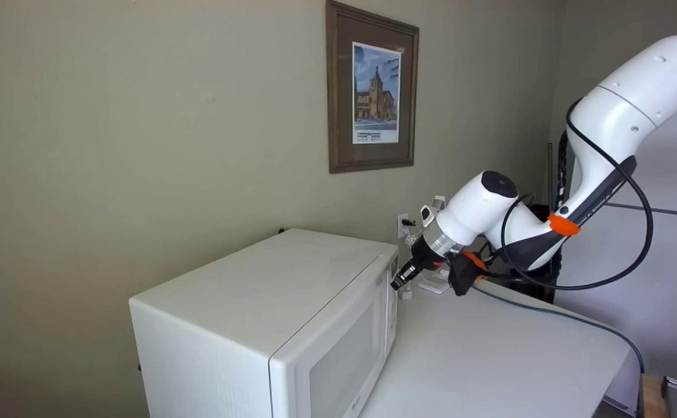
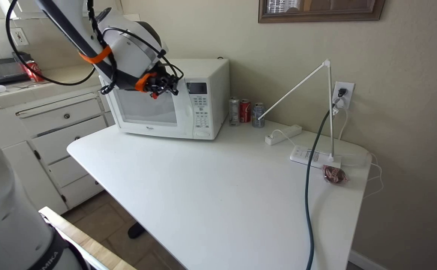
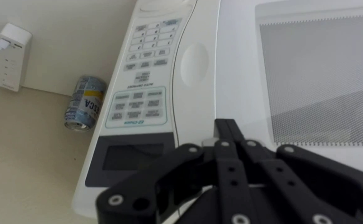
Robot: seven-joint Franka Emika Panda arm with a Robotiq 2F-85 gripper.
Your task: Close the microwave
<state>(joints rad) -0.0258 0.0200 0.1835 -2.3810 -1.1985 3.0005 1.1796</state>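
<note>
Wall (image 1: 141, 128): plain beige-green, darker low down in an exterior view
Picture (image 1: 376, 93): brown-framed, hung on the wall, showing a towered building (image 1: 375, 100)
Outlets (image 2: 19, 36): 2 in an exterior view, white
Cabinets (image 2: 35, 180): white, with stacked drawers (image 2: 59, 144), under a tiled counter (image 2: 31, 96)
Floor (image 2: 153, 253): brown tile
Baseboard (image 2: 366, 262): white, along the wall's foot
Desk (image 2: 211, 202): white, smooth top, rounded corners

Diffuse light; lower-left wall (image 1: 36, 360) dim; microwave keypad (image 3: 142, 76) print blurred.
</note>
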